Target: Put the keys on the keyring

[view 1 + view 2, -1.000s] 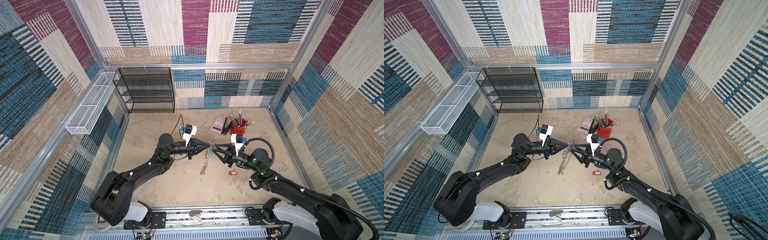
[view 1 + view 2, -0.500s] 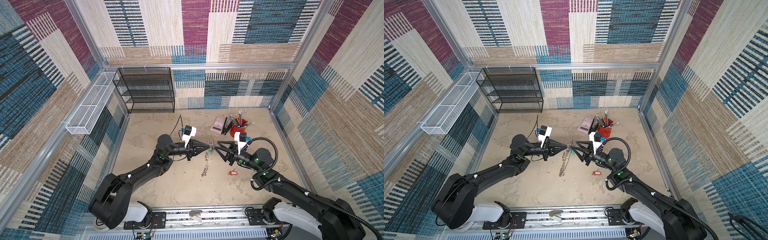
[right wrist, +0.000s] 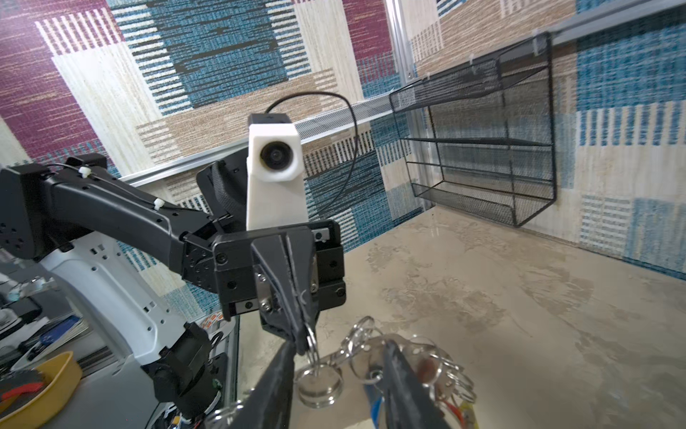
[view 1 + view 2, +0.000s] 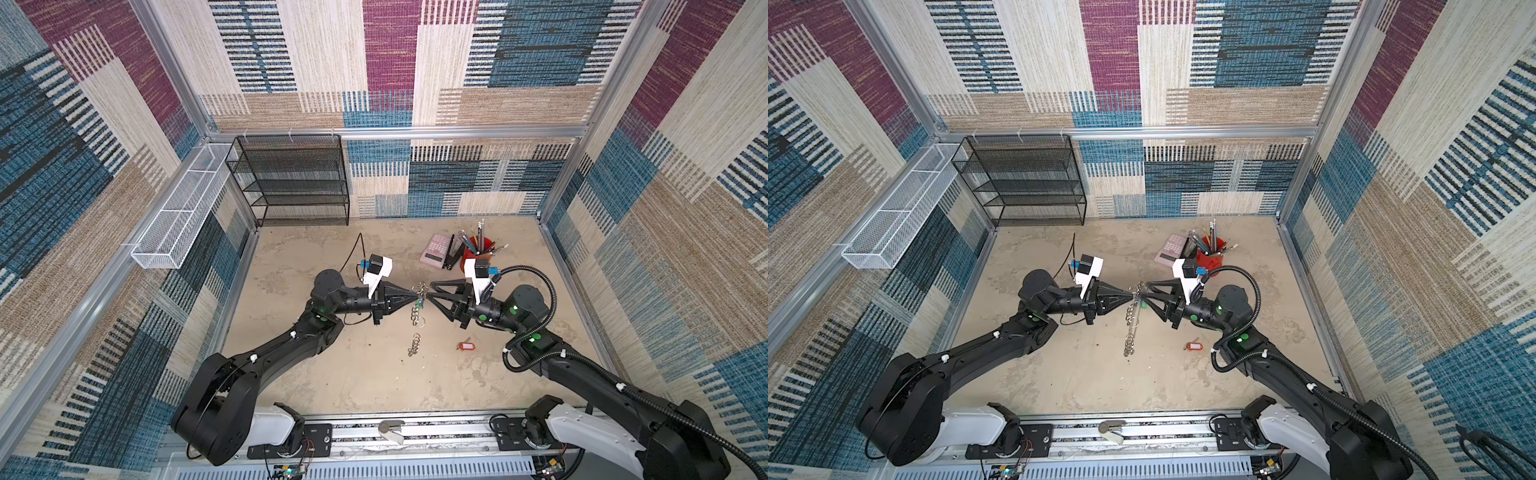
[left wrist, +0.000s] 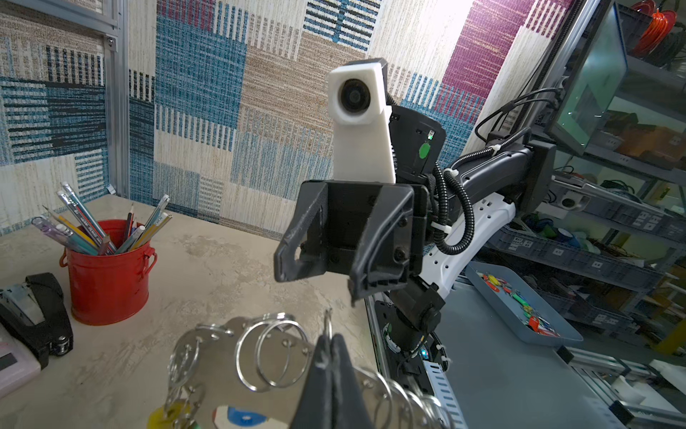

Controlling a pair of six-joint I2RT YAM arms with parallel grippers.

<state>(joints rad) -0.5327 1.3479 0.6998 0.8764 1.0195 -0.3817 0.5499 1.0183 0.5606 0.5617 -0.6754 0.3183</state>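
Left gripper (image 4: 417, 296) clamped shut on the grey flexible band keyring edged with silver split rings (image 4: 415, 316), which dangles above the beige surface (image 4: 374, 374). Right gripper (image 4: 429, 290) part open, empty, just beside it. Risk: bump that loop and it swings, while the red-tagged silver key (image 4: 465, 345) lies unthreaded nearby.

Patchwork walls (image 4: 390, 62) of blue, plum and cream enclose a mottled beige worktop (image 4: 374, 382). Far left stands a black mesh rack (image 4: 291, 183); a white wire basket (image 4: 178, 224) hangs left.
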